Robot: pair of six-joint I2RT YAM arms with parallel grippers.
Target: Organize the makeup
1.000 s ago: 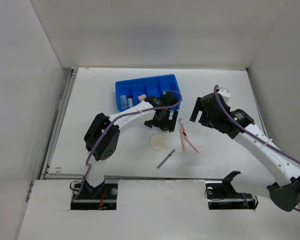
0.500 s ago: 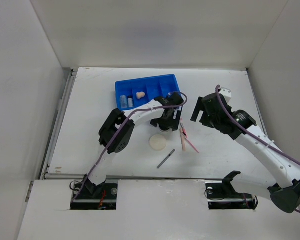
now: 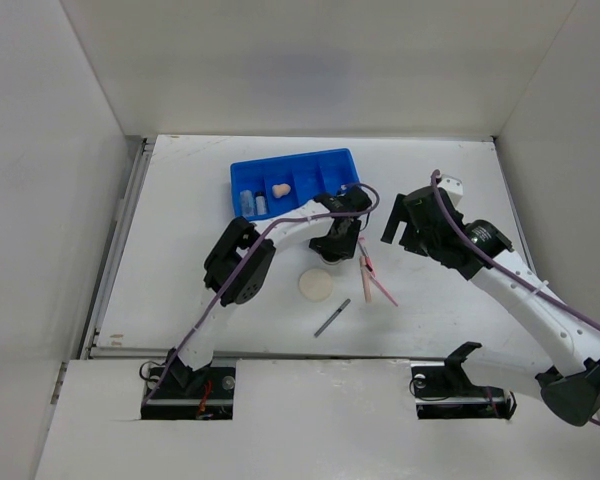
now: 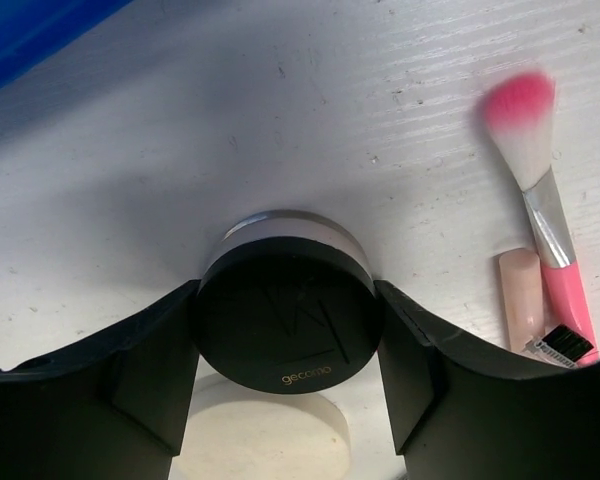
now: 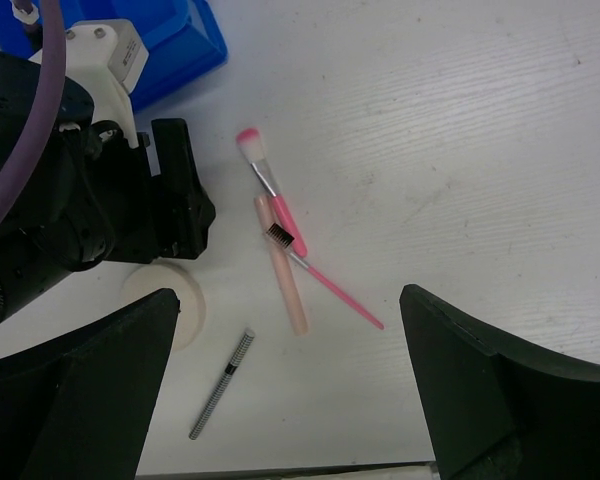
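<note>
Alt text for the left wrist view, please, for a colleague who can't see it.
The left gripper clamps a small black round jar between its two black fingers, over a white table. A cream round puff shows just below it; a pink brush and peach tube lie at right, a blue tray edge top left.

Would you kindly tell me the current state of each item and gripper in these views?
left gripper: shut on the black jar.
black jar: lid on, held between the fingers.
right gripper: open, empty.
blue tray: partly filled.
clear vials: in the tray's left compartment.
sponge: in the next compartment.
puff: flat on the table.
pink tools: loose on the table.
pencil: loose on the table.
</note>
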